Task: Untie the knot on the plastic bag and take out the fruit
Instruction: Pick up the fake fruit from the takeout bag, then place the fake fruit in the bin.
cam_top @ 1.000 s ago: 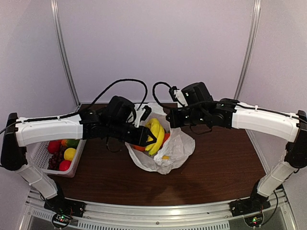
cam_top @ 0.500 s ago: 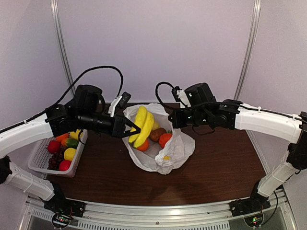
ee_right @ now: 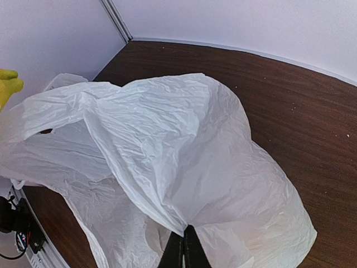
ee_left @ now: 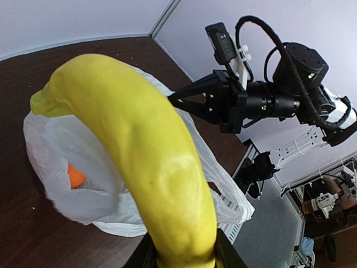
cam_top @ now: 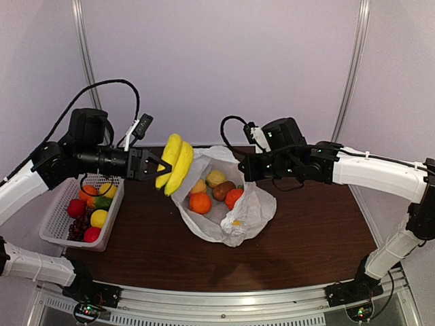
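Our left gripper (cam_top: 160, 166) is clamped on the bananas (cam_top: 175, 161) and holds them in the air above the table (cam_top: 312, 227), between the white basket (cam_top: 49, 224) and the plastic bag (cam_top: 253, 209). Our right gripper (ee_right: 183, 252) is pinched tight on the bag's rim, holding it up and open. Inside we see an orange fruit (cam_top: 200, 202), a brown kiwi (cam_top: 223, 191) and what may be a lemon (cam_top: 215, 178).
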{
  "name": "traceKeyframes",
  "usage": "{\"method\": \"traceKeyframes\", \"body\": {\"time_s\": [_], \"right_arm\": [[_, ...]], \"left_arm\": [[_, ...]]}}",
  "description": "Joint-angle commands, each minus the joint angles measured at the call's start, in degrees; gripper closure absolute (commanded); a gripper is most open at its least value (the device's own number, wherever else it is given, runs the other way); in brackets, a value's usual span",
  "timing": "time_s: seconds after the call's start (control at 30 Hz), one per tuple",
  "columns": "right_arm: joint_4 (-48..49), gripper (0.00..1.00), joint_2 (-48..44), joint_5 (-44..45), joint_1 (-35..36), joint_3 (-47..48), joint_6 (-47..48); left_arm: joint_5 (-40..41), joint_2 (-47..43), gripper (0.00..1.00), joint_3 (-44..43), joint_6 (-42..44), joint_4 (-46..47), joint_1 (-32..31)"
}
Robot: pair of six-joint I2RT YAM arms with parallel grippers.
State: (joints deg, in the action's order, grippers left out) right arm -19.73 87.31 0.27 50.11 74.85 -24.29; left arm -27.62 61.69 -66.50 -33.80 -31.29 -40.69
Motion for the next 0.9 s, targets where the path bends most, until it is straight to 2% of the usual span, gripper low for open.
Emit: {"method": "traceKeyframes", "body": {"time_s": [0.0, 0.33, 0.43, 0.53, 0.67, 0.77, 0.87], "right_arm": [[0.3, 1.00, -0.3, 0.5, -0.4, 1.2, 0.5], [0.1, 1.00, -0.5, 1.0, -0.4, 1.3, 1.0], [-0.2, 1.00, -0.4, 1.0, -0.4, 1.6, 1.4], [-0.2, 1.00, -0.3, 0.9, -0.4, 1.7, 1.5], [0.0, 1.00, -0.5, 0.8, -0.4, 1.2, 1.2], [-0.1, 1.00, -0.8, 0.5, -0.4, 1.0, 1.2], [-0.7, 1.00, -1.4, 0.7, -0.4, 1.0, 1.4]], "left_arm": [[1.8, -1.1, 0.77, -3.9, 2.8, -7.3, 5.6], [-0.8, -3.3, 0.79, -1.0, 5.6, -11.2, 21.6], [-1.2, -4.0, 0.81, 2.0, 4.8, -9.7, 25.6], [2.1, -5.0, 0.81, 4.9, 5.6, -10.0, 30.0], [4.6, -6.1, 0.80, 11.3, 6.4, -9.1, 40.3], [3.0, -5.5, 0.80, 17.2, 5.3, -5.4, 49.2], [4.9, -4.4, 0.81, 19.7, 3.6, -2.5, 52.3]]}}
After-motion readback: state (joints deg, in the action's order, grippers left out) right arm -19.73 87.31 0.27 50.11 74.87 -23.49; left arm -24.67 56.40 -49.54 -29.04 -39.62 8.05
